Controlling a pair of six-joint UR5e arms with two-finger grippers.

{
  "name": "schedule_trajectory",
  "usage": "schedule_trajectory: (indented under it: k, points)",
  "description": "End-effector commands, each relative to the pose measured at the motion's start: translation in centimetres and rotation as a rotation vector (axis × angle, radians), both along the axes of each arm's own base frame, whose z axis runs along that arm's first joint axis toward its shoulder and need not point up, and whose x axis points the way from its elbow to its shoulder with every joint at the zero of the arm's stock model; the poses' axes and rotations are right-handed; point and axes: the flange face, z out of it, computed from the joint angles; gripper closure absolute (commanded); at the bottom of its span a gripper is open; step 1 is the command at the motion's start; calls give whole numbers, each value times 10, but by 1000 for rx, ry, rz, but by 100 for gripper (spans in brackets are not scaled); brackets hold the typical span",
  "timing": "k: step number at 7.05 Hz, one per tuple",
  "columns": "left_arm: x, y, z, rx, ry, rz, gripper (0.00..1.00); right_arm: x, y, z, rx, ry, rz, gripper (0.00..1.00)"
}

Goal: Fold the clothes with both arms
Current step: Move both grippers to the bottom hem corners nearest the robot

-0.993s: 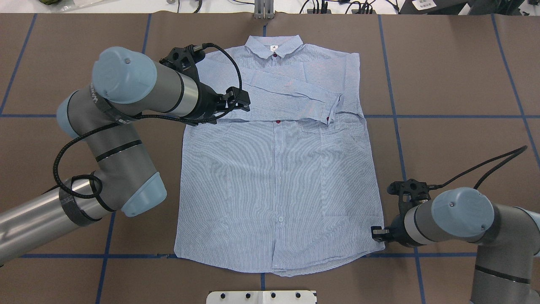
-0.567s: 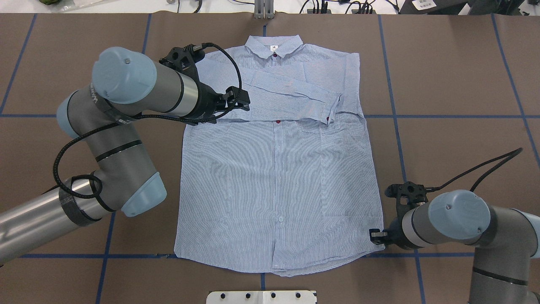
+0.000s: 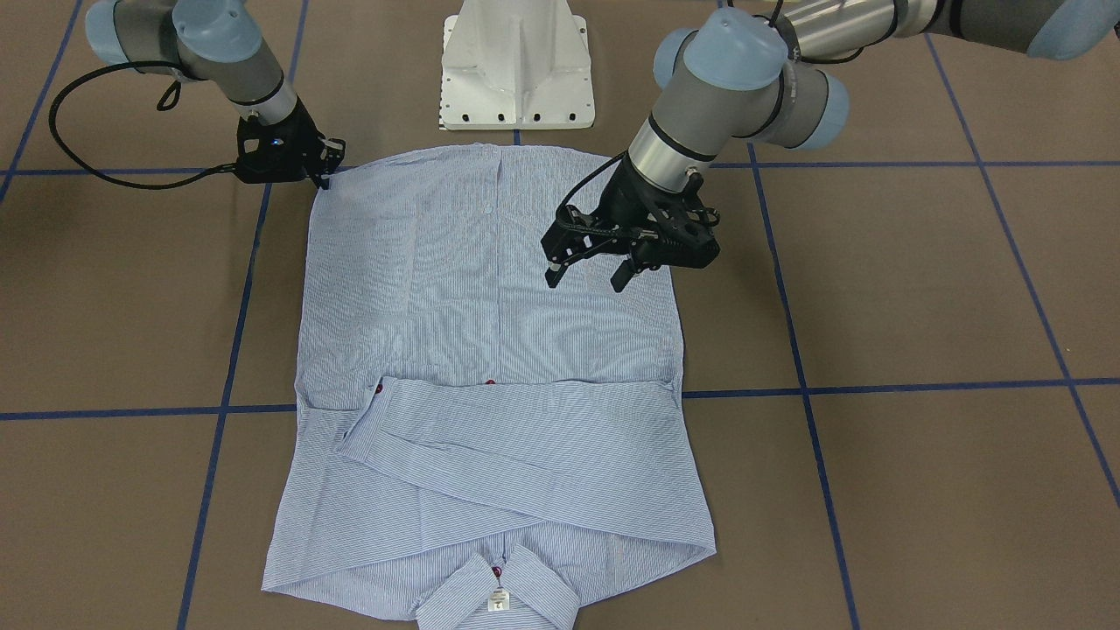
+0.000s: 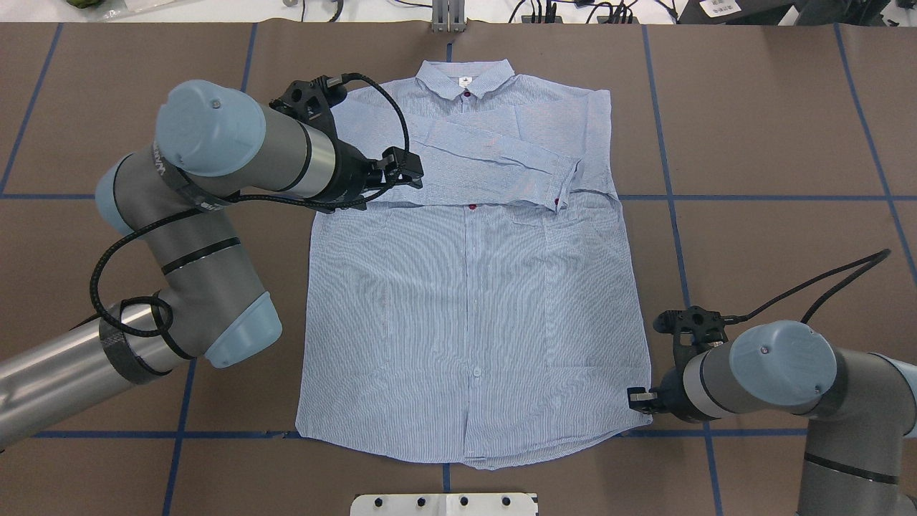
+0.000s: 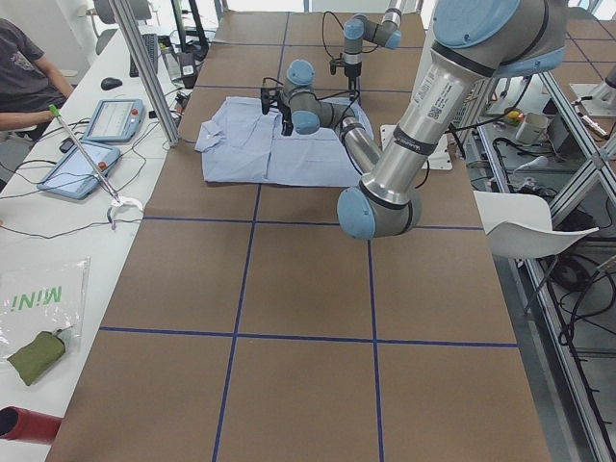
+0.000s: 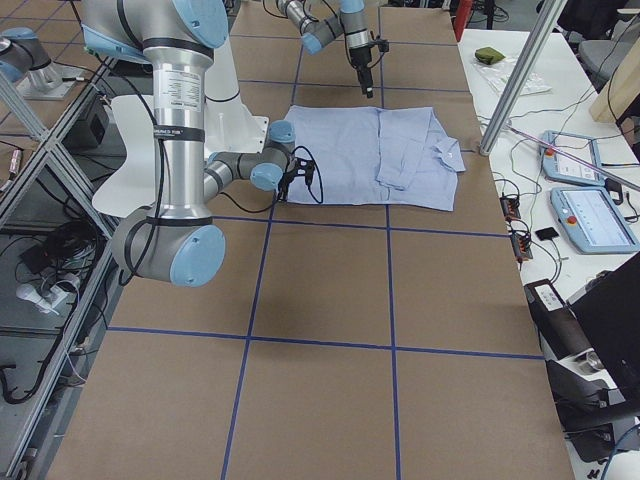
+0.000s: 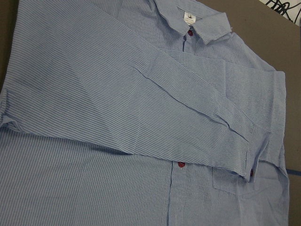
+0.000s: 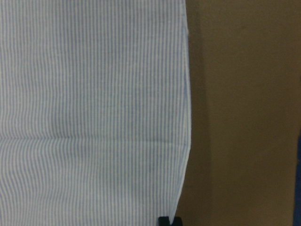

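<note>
Soft, light striped shirt (image 4: 473, 308), so pinch hem corners, with left gripper (image 3: 586, 280) jaws apart, right gripper (image 3: 325, 179) jaws closed.

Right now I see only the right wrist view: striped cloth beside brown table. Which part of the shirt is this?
Observer: The hem corner of the shirt, on the side of its chest pocket. The right gripper is at that corner.
Operator: And the other one?
Observer: The left gripper hovers above the shirt's other half, near the folded sleeves, jaws open and empty.
Operator: How do they lie?
Observer: Both are folded across the chest, just below the collar.
</note>
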Motion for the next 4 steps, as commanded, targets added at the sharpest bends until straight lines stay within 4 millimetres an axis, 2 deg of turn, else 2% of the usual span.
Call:
schedule_trajectory:
  k: [1, 3, 4]
  points:
    - [-14, 21, 38, -24, -30, 11, 1, 10, 2, -19, 13, -37, 3, 100]
    - [-21, 84, 86, -51, -68, 77, 1, 16, -3, -33, 22, -65, 20, 100]
    - [-20, 122, 114, -57, -112, 95, 1, 17, -3, -38, 14, -74, 27, 100]
